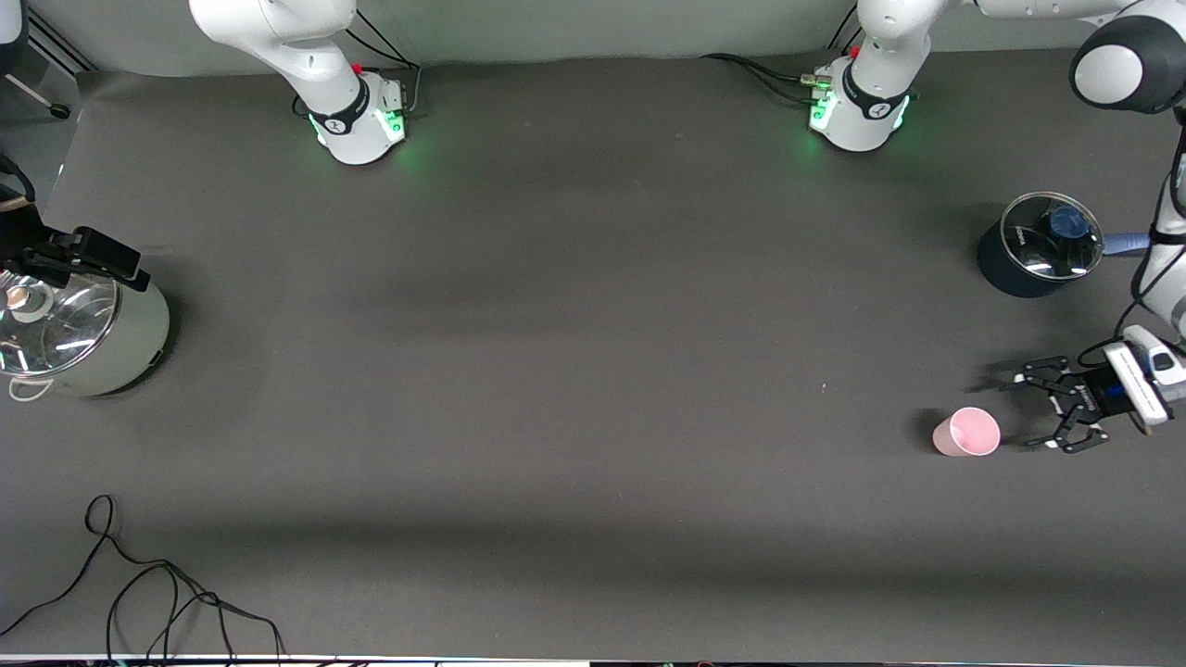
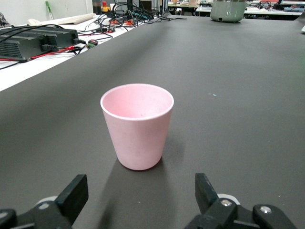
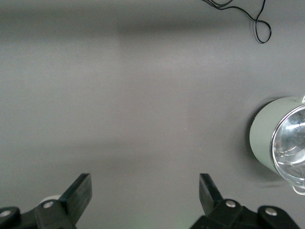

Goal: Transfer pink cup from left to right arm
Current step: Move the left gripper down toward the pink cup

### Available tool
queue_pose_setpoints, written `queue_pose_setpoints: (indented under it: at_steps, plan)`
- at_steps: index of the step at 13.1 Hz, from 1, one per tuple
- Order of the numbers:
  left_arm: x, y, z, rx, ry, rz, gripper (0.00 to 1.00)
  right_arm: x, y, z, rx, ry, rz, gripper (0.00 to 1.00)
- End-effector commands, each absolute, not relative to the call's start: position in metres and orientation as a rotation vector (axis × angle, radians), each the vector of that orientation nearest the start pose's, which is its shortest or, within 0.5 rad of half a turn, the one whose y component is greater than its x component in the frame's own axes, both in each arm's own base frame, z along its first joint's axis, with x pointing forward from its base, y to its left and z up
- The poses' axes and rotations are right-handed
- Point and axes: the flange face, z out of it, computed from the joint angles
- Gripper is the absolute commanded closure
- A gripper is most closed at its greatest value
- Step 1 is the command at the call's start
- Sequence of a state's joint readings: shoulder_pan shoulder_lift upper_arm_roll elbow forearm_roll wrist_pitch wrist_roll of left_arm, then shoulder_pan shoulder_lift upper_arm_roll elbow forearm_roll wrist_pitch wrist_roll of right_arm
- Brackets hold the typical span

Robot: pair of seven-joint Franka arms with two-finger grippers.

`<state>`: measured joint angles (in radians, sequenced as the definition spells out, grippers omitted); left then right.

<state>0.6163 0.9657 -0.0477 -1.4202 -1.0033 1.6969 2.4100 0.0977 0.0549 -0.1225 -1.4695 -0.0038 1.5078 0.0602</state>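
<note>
The pink cup is standing upright on the dark grey counter, toward the left arm's end and nearer to the front camera than the dark blue pot with its clear glass lid. It is a small, pale pink tumbler with no handle, tapering from a wide round mouth down to a narrower base. Its walls are smooth and matte, and the inside is looking bare apart from a few faint specks. In the left wrist view the cup is casting a soft shadow toward the camera.

The left pincer is sitting low by the counter just beside the cup, on the side toward the left arm's end of the counter. It is released, its black linkage fingers spread wide, facing the cup and not touching it.

The right arm is waiting at its own end of the counter. The right pincer is hovering over bare counter beside the pale green pot with a shiny glass lid, and it is released too, its fingers standing well apart and gripping nothing. A loose black cable is lying on the counter close to the front camera.
</note>
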Motion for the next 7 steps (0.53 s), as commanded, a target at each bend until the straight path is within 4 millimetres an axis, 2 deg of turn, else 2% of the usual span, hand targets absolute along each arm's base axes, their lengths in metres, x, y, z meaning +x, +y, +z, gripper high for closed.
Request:
queue_pose_setpoints:
  at_steps: [1, 7]
  plan:
    - [0.606, 0.297, 0.109, 1.731, -1.352, 1.15, 0.0, 0.564, -0.01, 0.637, -3.138, 0.11, 0.043, 0.0]
    - [0.608, 0.292, 0.09, 1.778, -1.322, 1.166, 0.0, 0.565, -0.009, 0.637, -3.138, 0.107, 0.045, 0.0]
